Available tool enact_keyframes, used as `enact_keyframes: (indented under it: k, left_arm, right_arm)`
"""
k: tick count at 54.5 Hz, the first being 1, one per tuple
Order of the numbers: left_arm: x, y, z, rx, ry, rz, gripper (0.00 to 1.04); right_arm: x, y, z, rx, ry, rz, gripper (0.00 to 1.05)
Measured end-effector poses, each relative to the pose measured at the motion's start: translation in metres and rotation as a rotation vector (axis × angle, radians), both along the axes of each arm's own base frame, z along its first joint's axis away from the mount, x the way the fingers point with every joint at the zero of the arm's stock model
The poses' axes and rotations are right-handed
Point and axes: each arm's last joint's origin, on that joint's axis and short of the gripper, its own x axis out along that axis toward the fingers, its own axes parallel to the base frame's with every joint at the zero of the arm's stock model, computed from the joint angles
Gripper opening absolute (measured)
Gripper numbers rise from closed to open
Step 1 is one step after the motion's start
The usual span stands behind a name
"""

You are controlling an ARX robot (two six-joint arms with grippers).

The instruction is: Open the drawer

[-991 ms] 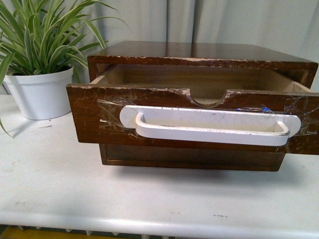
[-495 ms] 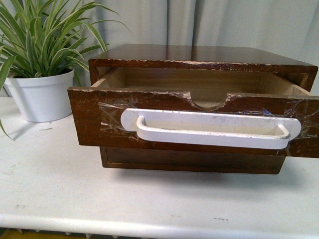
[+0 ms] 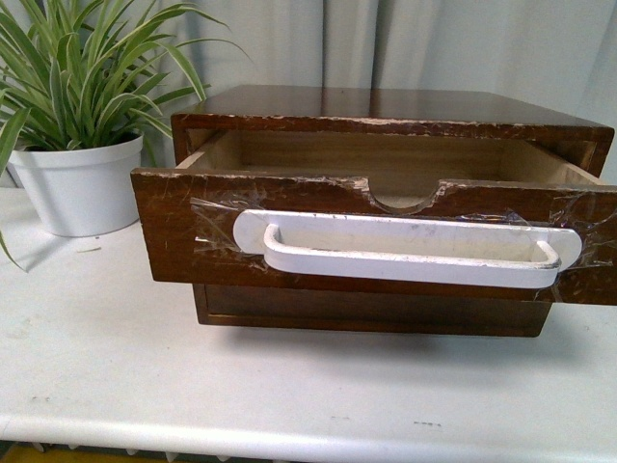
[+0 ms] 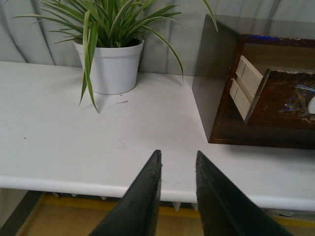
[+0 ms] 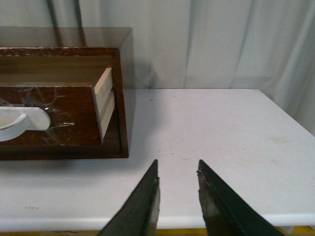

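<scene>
1. Inspecting the drawer point(image 3: 386, 227), you find it standing partly out of the dark wooden cabinet point(image 3: 386, 101), its pale wood inside exposed and the half-round notch point(image 3: 403, 196) showing in its rim.
2. The long white handle point(image 3: 405, 248) is taped flat across the drawer front; its long axis runs side to side, square to the direction of pull.
3. Your left gripper point(image 4: 178, 169) hangs off the table's near edge with its jaws slightly apart and nothing between them. From this claw the drawer lies ahead and off to its right, with the drawer's left end corner point(image 4: 275, 98) the closest part.
4. Your right gripper point(image 5: 178, 177) is likewise parted a little, empty, and off the table's point(image 5: 211, 132) near edge. From this claw the drawer lies ahead and to its left, with the rounded right end of the handle point(image 5: 24, 123) in sight.
5. Neither claw touches the drawer or the handle; both are well apart from it.
6. Judgement: neither arm is clearly the nearer; each stands outboard of one handle end.
7. Judgement: any further pull must run straight toward you, with the claw closing across the handle bar, from above and below, not along it.
8. The potted spider plant point(image 4: 110, 54) stands ahead of the left claw, clear of the pull line.
</scene>
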Motion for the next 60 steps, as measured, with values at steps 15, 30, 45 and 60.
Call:
enact_keyframes:
  k: [15,30,45,60]
  left_arm:
    - [0.0,0.014,-0.007,0.01,-0.002,0.009,0.04]
    - [-0.001,0.014,-0.016,0.011,-0.007,0.009,0.04]
    - [-0.001,0.014,-0.016,0.011,-0.007,0.009,0.04]
    - [-0.001,0.014,-0.016,0.011,-0.007,0.009,0.36]
  right_arm:
    - [0.0,0.006,-0.009,0.002,0.0,0.043,0.01]
    - [0.0,0.006,-0.022,0.002,-0.002,0.042,0.01]
    - [0.0,0.006,-0.022,0.002,-0.004,0.042,0.01]
    - [0.0,0.006,-0.022,0.002,-0.004,0.041,0.42]
